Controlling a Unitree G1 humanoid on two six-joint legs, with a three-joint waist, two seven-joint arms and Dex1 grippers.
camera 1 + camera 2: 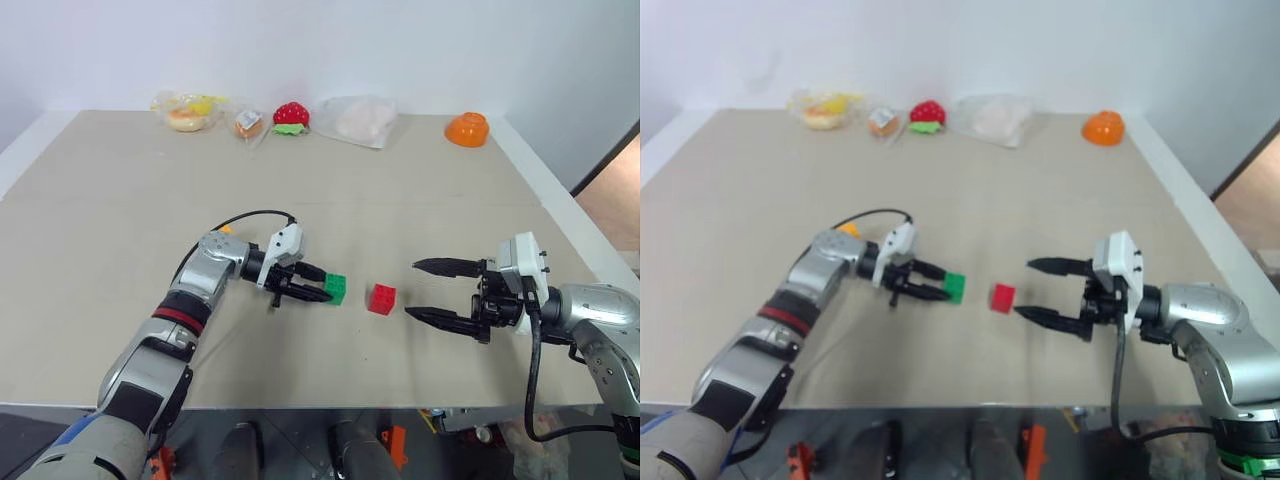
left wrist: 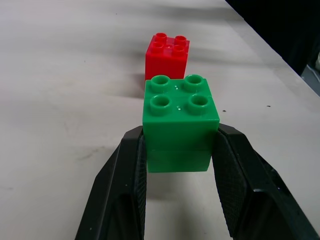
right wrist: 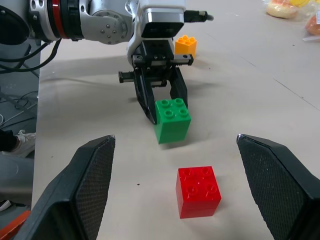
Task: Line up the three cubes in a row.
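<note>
My left gripper (image 1: 323, 286) is shut on the green cube (image 1: 336, 288), gripping its two sides low over the table (image 1: 420, 200), pointing right. The red cube (image 1: 381, 299) stands on the table just right of the green one, a small gap apart. Behind my left wrist sits the yellow-orange cube (image 3: 185, 45), mostly hidden by the arm in the eye views. To the right of the red cube my right gripper (image 1: 412, 289) points left, open wide and holding nothing, with the red cube (image 3: 198, 191) just ahead of its fingertips.
Along the far edge lie a bag of toy food (image 1: 188, 110), a small wrapped item (image 1: 248, 123), a strawberry toy (image 1: 291, 117), a clear plastic bag (image 1: 358, 120) and an orange bowl (image 1: 467, 129). The table's near edge runs just below both arms.
</note>
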